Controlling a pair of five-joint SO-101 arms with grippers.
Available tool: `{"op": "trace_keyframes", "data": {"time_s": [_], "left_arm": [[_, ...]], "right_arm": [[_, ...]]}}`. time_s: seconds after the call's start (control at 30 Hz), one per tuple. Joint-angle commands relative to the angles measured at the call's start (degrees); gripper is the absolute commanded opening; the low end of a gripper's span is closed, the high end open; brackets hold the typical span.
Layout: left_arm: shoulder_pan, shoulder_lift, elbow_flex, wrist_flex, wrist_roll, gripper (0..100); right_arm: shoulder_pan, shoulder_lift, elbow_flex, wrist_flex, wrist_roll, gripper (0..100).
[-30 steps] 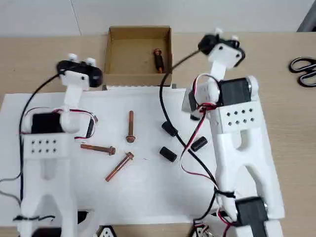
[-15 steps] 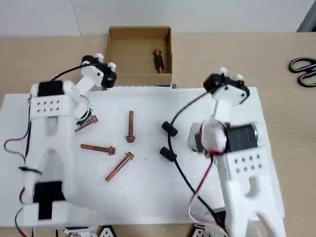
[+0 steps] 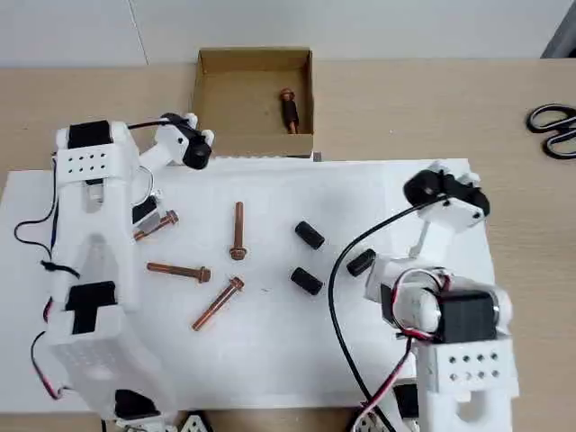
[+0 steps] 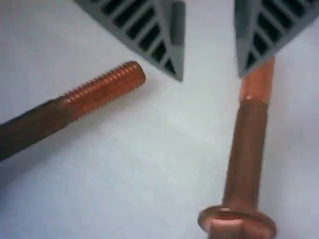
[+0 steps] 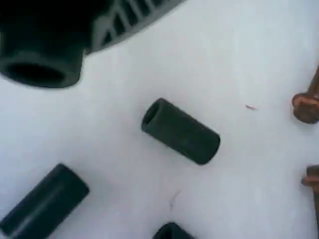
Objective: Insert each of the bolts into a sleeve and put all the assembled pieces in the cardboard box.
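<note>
Copper bolt (image 4: 245, 149) lay on the white sheet (image 4: 124, 169) just beneath the left end effector (image 4: 209, 69), jaws spread wide, one tip over its shank end, long axis running away toward the head.

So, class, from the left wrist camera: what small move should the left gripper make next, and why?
Probably slide sideways until the bolt sits in the gap. The left gripper is open, but the bolt's shaft runs under one fingertip, not between the two, so closing now might miss.
</note>
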Motion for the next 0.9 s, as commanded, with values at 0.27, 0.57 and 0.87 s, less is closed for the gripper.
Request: {"op": "trace_keyframes", "data": {"time_s": [0.27,0.57,0.87], "left_arm": [[-0.5,5.4,-2.4,-2.5,-1.5,7],[-0.5,7.3,-2.4,-7.3,-1.5,7],[-0.3,11.4,-2.5,-9.9,-2.3,7]], "right_arm": [[0.7,-1.9,-0.3,-0.7,0.7,0.4],[0.7,-1.9,-0.3,-0.7,0.5,0.4],[0.7,-2.0,1.9,-1.3,0.4,0.4]]}}
